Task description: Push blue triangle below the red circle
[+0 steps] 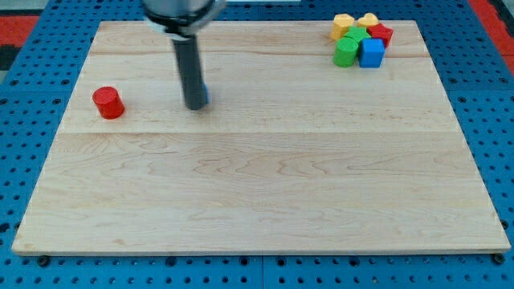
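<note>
The near part of the desk (257, 209), by the view's bottom edge, is seen as pale wood with a soft grain. A blue board full of small holes (498, 120) is seen around the desk on all sides.

Farther back, close to the desk's left edge, the red circle (108, 103) is found. It is a short round block and it stands alone. To the right of it, well apart, the dark rod (191, 68) is seen coming down from the view's top. The tool here is only this rod, so nothing is spread, pressed together or pinched. My tip (195, 106) is set on the desk at about the same depth as the red circle.

Only a thin blue sliver (206, 95) is seen just to the right of the rod's low end, touching it. The blue triangle is thought to be this piece, but its shape cannot be made out, because most of it is hidden behind the rod.

At the far right corner of the desk a small heap of blocks is packed close together. A green block (346, 51) and a blue cube (371, 53) are seen at the front of the heap. Behind them a red block (381, 33) and two yellow blocks (344, 24) (368, 21) are placed nearest the far edge.
</note>
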### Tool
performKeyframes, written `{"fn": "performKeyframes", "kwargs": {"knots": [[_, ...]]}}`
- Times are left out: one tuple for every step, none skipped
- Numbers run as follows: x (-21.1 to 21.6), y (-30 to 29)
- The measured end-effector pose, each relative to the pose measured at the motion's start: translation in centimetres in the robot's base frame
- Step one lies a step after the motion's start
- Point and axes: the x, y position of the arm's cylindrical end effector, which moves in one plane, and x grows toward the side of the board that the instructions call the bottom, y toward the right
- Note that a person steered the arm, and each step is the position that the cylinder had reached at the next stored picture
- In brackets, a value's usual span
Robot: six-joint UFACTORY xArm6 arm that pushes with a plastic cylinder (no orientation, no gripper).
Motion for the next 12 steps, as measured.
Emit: {"fn": "performKeyframes", "kwargs": {"knots": [[-0.3,2.2],[-0.9,5.2],[-4.5,5.4],[-7.7,4.1],[-8.5,2.0],[-8.9,-1.4],[-7.5,-3.6],[-6.1,-3.3],[-4.6,-2.7],[-3.5,-1.3],[-2.7,-0.3],[-1.4,-0.4]]}}
